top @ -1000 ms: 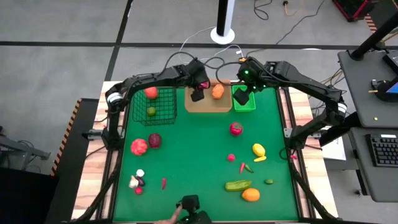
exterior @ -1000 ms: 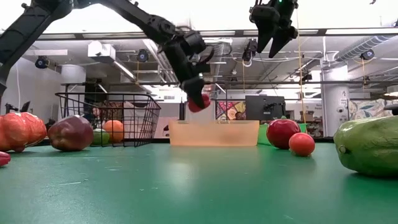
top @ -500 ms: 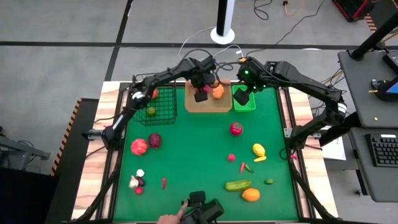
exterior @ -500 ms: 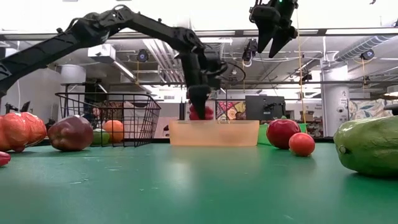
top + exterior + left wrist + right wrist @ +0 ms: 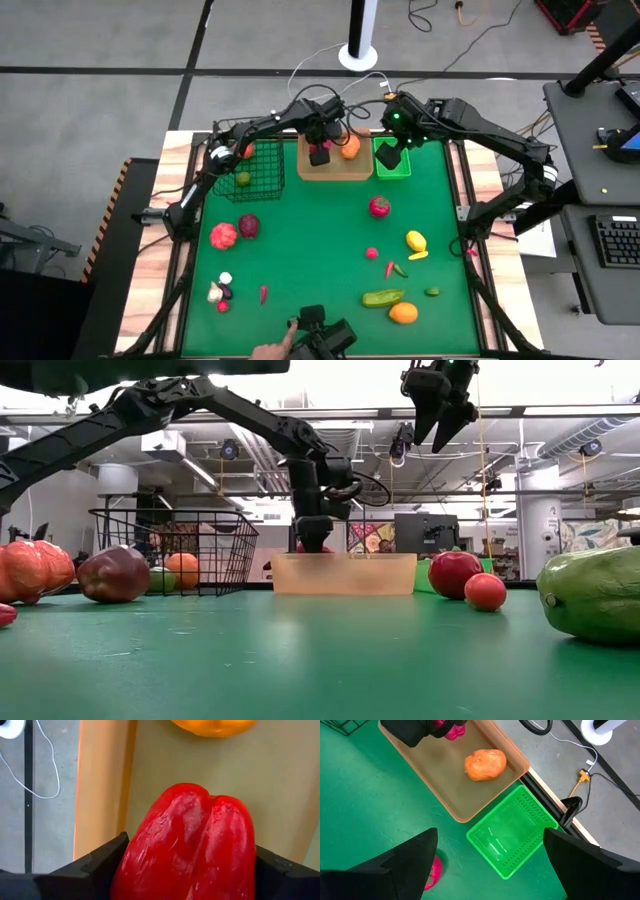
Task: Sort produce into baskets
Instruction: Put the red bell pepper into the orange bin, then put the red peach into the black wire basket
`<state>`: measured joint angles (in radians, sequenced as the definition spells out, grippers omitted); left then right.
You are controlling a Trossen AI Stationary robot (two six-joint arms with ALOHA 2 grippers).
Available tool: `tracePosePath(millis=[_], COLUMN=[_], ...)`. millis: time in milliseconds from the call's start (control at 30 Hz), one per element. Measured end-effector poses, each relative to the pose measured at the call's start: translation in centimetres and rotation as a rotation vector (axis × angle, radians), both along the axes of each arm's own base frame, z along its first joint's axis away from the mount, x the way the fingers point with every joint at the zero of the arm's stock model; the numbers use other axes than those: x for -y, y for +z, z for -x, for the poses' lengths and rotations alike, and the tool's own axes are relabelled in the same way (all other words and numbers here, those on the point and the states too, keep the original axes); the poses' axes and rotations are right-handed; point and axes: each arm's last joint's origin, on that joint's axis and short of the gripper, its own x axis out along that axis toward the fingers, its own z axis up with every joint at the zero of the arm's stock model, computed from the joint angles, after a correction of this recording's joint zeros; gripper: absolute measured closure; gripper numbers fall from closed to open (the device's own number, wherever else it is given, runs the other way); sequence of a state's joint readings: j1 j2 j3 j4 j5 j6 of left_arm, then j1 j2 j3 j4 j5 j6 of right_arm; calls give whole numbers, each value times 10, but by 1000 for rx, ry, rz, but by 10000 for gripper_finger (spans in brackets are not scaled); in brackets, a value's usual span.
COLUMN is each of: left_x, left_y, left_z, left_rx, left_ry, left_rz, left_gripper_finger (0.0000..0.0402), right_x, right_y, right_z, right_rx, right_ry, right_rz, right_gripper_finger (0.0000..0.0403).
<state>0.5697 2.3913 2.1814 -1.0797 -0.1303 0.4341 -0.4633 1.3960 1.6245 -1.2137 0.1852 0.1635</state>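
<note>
Left gripper (image 5: 319, 156) lowers a red pepper (image 5: 192, 847) into the tan tray (image 5: 306, 171) at the table's far edge.

Its jaws are clamped across the pepper's sides, low inside the tray beside an orange piece (image 5: 350, 148). The pepper looks like glossy, hard, light plastic: likely slippery, so a hold across its widest middle seems safest. The right gripper (image 5: 390, 155) hangs with its fingers spread wide over the green bin (image 5: 405, 169), which shows nothing inside. Three containers line the far edge: the black wire basket (image 5: 246, 170) holding two pieces, the tray and the bin. On the green mat I count roughly a dozen loose pieces, among them one cucumber (image 5: 383, 297), one orange (image 5: 403, 313) and one lemon (image 5: 416, 240); the tiny ones near the front-left corner are hard to separate.
</note>
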Motion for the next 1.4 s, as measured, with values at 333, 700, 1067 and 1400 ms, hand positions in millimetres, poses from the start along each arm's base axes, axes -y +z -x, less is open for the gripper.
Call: tracePosePath(millis=[333,700,1067,1400], left_x=[0,0,12,48], left_y=[-1,-1,52,143], left_z=[0,0,8,40], left_rx=[9,16,73,269], left_ry=[23,23,58,77], left_rz=[2,13,-5,-83], left_gripper_finger=[81,77,79,79], right_x=[0,0,0,-16], right_y=[0,0,0,5], right_z=[0,0,0,2], right_rx=[0,1,9,43], right_ry=[0,0,-19,-45], right_rz=[0,0,-8,-39], right_gripper_finger=[48,48,48,48])
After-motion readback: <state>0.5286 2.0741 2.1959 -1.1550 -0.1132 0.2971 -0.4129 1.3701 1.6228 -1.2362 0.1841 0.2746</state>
